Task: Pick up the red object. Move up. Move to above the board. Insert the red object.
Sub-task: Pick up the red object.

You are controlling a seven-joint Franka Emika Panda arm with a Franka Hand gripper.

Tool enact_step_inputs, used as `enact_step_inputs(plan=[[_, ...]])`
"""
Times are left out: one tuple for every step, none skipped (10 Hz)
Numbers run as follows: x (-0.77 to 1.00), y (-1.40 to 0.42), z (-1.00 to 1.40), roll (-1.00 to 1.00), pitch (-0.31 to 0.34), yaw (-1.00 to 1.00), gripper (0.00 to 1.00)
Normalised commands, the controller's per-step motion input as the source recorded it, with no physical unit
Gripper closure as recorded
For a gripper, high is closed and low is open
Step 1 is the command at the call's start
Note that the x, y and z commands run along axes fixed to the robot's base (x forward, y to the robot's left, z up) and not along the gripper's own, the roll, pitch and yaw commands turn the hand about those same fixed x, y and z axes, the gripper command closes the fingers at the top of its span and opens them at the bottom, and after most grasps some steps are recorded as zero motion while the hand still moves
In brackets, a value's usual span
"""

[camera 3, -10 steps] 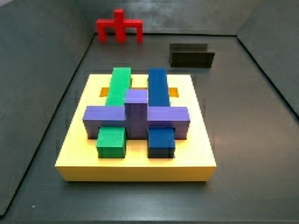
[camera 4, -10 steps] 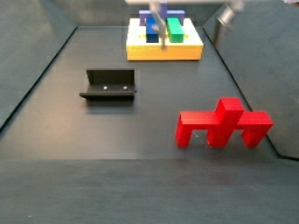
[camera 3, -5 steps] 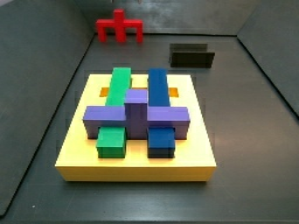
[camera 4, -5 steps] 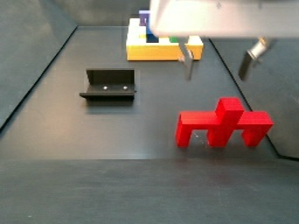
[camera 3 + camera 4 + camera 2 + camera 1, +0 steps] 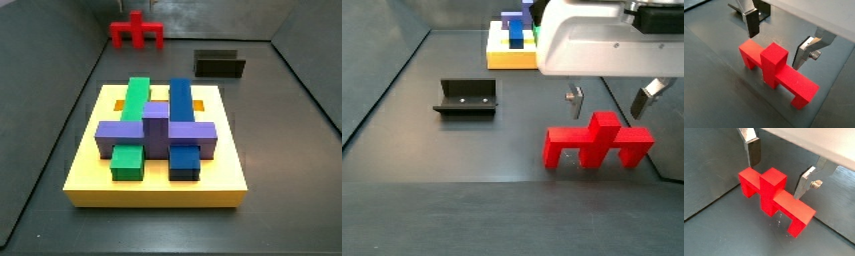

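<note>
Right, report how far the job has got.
Nothing is finished. The red object stands on the floor, not gripped. In hand: the gripper hangs open above it, fingers either side of the stub. Left: grasp, lift, carry to the board, insert.

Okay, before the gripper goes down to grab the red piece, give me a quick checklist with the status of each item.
1. Gripper open: ok, the fingers stand apart with nothing between them.
2. Gripper above the red object: ok in both wrist views.
3. Fingers either side of the upright stub: cannot tell, they look offset behind it.
4. Red object standing on its legs: ok.
5. Fixture clear of the descent: ok, it stands apart.
6. Free slot on the board: cannot tell.
</note>
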Motion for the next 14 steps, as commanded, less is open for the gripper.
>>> enact_step_inputs(plan=[[-0.02, 0.06, -0.22, 0.00, -0.080, 0.00, 0.00], [-0.01, 0.04, -0.25, 0.00, -0.084, 0.01, 0.00], [0.00, 0.00, -0.23, 0.00, -0.079, 0.08, 0.00], [0.00, 0.00, -0.21, 0.00, -0.066, 0.13, 0.00], [0.00, 0.00, -0.21, -0.04, -0.097, 0.19, 0.00], [0.00, 0.00, -0.21, -0.05, -0.116, 0.20, 0.00], [0.00, 0.00, -0.11, 0.00, -0.041, 0.11, 0.00], [0.00, 0.00, -0.04, 0.00, 0.000, 0.00, 0.00], [0.00, 0.00, 0.00, 0.00, 0.000, 0.00, 0.00], [0.00, 0.00, 0.00, -0.01, 0.000, 0.00, 0.00], [-0.03, 0.05, -0.06, 0.00, -0.013, 0.00, 0.00], [-0.07, 0.04, -0.16, 0.00, -0.043, 0.00, 0.00], [-0.02, 0.00, -0.03, 0.00, -0.017, 0.00, 0.00], [-0.03, 0.00, -0.06, 0.00, -0.009, 0.00, 0.00]])
